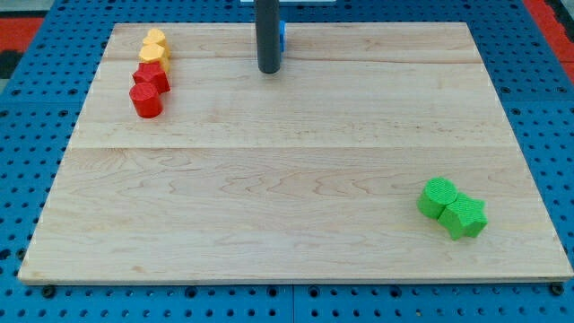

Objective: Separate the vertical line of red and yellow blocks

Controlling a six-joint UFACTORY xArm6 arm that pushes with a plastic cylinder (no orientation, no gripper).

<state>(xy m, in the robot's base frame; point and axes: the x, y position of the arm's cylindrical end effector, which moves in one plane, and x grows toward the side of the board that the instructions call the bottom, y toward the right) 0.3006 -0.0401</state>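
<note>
Near the view's top left, several blocks stand touching in a near-vertical line on the wooden board (296, 179). From the top: a yellow block (156, 39), a second yellow block (152, 54), a red block (151, 76) and a red cylinder (146, 100). My tip (268, 69) is at the top centre of the board, well to the right of this line and apart from it. The rod hides most of a blue block (282, 34) just behind it.
Two green blocks touch at the view's lower right: a round one (439, 196) and a star-like one (465, 217). The board lies on a blue pegboard table (27, 135).
</note>
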